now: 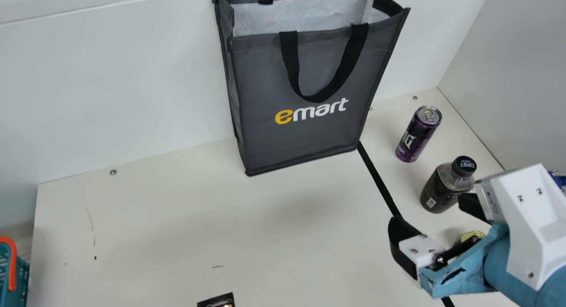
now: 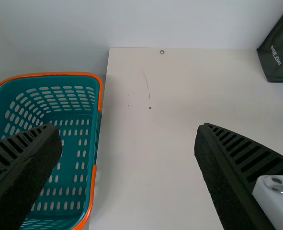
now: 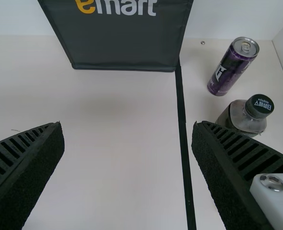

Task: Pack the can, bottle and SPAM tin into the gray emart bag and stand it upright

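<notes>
My right gripper [image 1: 435,214] is at the main view's right edge, its fingers wide apart; the right wrist view shows this gripper [image 3: 128,143] open with nothing held. The gray emart bag [image 1: 305,134] stands upright against the back wall, mouth up. Right of it stand the purple can [image 1: 418,134] and the dark bottle [image 1: 444,187], both upright; the bottle is just beyond my right gripper. A yellowish metal piece [image 1: 473,236], perhaps the SPAM tin, is mostly hidden behind that gripper. In the left wrist view my left gripper [image 2: 127,139] is open and empty.
A teal basket with an orange rim [image 2: 99,91] stands beyond the table's left edge. A black strip [image 1: 376,176] runs along the table from the bag's right corner. A small dark object [image 1: 217,301] lies at the main view's bottom edge. White walls bound the back and right.
</notes>
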`<state>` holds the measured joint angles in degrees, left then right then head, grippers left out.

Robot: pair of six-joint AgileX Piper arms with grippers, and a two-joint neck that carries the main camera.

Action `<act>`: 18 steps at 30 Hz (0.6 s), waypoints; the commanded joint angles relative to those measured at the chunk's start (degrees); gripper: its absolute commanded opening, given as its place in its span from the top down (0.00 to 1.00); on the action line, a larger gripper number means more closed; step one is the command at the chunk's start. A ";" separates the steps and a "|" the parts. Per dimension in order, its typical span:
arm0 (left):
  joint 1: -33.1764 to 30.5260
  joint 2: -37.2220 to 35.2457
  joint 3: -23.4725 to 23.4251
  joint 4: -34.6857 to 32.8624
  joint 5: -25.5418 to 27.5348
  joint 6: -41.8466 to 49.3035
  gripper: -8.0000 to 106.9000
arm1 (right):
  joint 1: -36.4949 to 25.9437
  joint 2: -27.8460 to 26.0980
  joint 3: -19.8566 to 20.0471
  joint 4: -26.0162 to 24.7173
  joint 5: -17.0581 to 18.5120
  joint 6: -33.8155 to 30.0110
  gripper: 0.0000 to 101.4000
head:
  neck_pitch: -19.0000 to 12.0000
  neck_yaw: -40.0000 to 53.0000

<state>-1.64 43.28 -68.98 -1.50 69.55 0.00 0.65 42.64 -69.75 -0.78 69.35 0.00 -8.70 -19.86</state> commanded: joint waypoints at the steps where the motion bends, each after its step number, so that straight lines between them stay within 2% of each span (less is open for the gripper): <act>1: 0.00 0.00 0.00 0.00 0.00 0.00 0.15 | 0.00 0.00 0.00 0.00 0.00 0.00 0.06 | -1.30 -0.14; 18: 0.00 0.00 0.00 0.00 0.00 0.00 0.15 | 0.02 0.04 0.00 -0.02 0.02 0.02 0.06 | -1.30 -0.14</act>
<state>-1.64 43.28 -68.98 -1.50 69.55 0.00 0.65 42.64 -69.75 -0.78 69.41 0.00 -8.70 -19.95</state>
